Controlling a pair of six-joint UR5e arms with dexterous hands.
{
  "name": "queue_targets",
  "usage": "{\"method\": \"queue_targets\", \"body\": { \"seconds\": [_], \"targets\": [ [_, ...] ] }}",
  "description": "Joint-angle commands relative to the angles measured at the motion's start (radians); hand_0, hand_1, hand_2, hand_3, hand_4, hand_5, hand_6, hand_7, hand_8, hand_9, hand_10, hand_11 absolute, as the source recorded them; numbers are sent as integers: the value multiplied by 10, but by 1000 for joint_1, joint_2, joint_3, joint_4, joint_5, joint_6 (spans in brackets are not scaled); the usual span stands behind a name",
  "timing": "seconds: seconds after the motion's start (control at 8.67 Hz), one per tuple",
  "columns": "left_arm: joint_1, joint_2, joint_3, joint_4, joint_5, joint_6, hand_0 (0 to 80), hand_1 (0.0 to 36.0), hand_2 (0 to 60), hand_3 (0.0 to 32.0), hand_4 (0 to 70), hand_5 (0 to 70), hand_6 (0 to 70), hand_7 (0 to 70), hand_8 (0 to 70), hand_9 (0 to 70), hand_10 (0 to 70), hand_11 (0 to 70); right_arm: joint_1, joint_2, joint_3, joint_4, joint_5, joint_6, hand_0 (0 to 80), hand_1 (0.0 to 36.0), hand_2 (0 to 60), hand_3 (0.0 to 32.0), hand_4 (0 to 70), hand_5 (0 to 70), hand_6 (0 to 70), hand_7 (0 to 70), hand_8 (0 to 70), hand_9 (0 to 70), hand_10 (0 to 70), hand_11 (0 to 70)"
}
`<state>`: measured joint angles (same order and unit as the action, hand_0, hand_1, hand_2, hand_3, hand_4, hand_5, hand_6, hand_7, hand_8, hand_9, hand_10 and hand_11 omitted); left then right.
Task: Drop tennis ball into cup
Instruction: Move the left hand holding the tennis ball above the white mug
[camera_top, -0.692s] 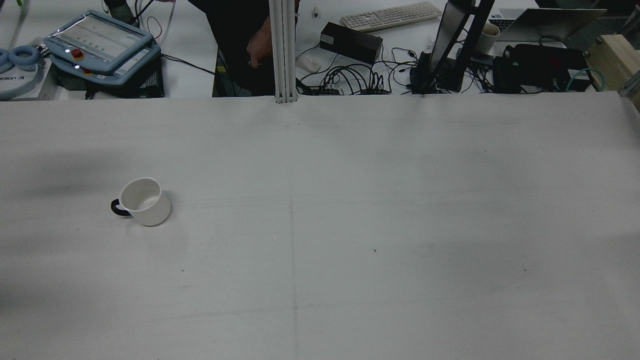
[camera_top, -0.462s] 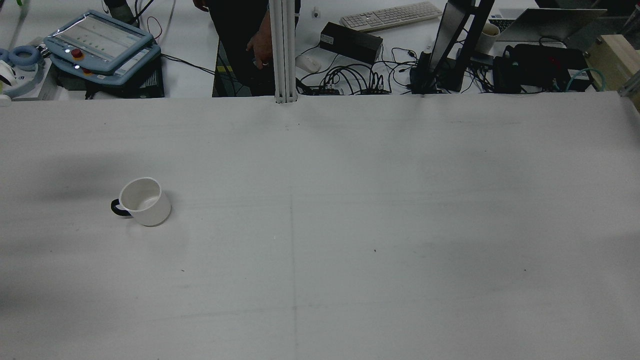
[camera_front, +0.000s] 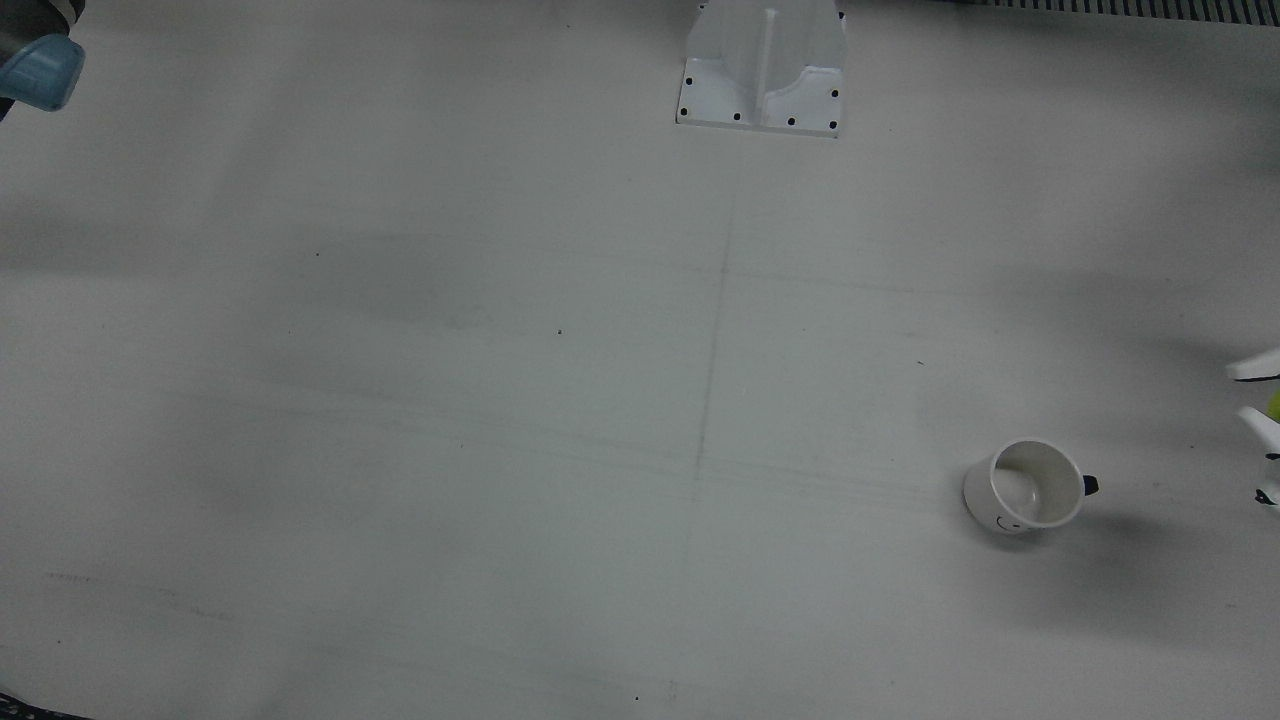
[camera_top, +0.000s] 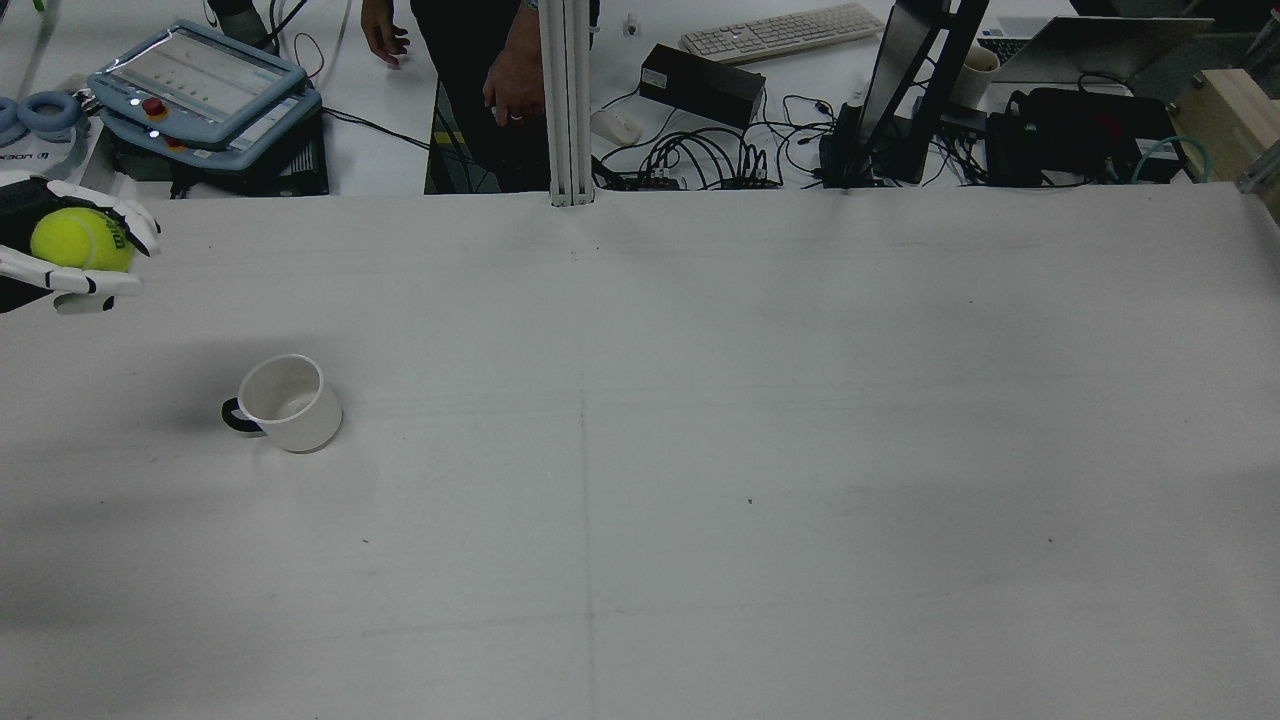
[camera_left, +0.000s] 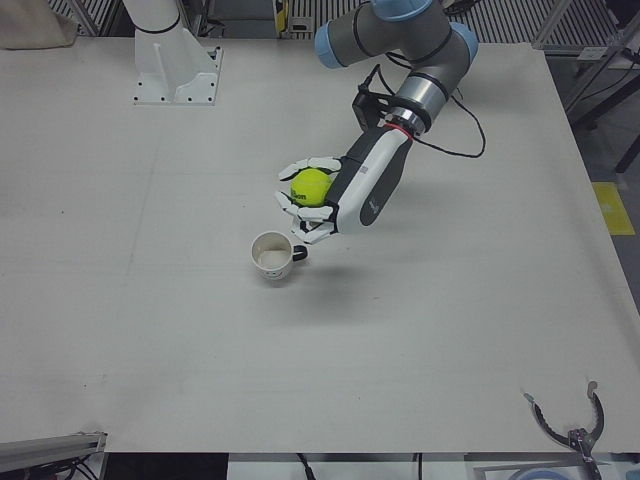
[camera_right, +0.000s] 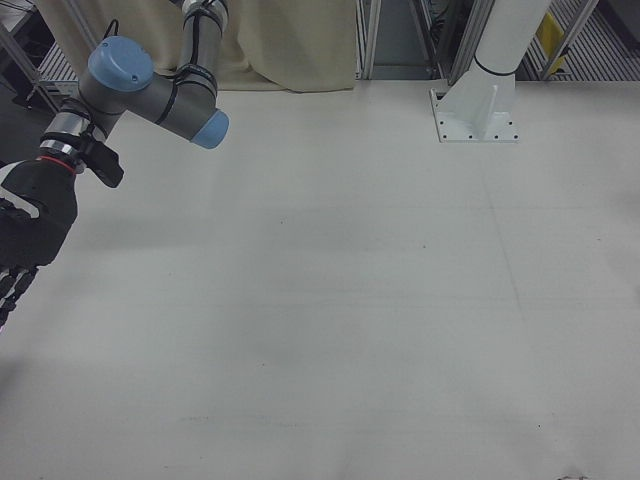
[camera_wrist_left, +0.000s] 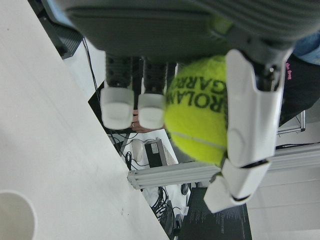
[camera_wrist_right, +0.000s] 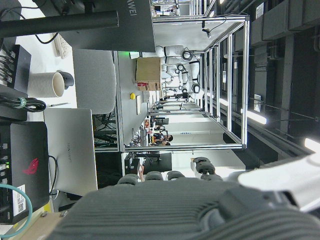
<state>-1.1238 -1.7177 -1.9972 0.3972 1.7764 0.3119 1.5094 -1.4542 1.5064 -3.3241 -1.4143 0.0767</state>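
Left hand: closed around tennis ball, above table.
Mug: upright, left of table's middle.
Right hand: open, empty.

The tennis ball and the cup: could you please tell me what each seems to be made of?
Tennis ball: fuzzy yellow-green felt, matte, with printed black lettering; its core is hidden. Cup: probably glazed ceramic, smooth white walls with a faint sheen and a dark handle; plastic cannot be excluded.

We saw bare table all around the cup, its mouth open and unblocked, our left hand above and beside it, pedestal well apart.
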Motion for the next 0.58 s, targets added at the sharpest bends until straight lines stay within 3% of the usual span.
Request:
{"method": "queue_targets", "body": {
  "seconds": [0.0,0.46],
  "targets": [
    [50,-3,1,-9,0,6,557,360,600,0,700,241,354,700,700,700,700,700,0,0,0,0,0,0,0,0,0,0,0,0,0,0,0,0,0,0],
    [133,-63,17,28,-22,7,562,360,600,0,700,239,350,700,698,700,700,700,0,0,0,0,0,0,0,0,0,0,0,0,0,0,0,0,0,0]
  ]
}}
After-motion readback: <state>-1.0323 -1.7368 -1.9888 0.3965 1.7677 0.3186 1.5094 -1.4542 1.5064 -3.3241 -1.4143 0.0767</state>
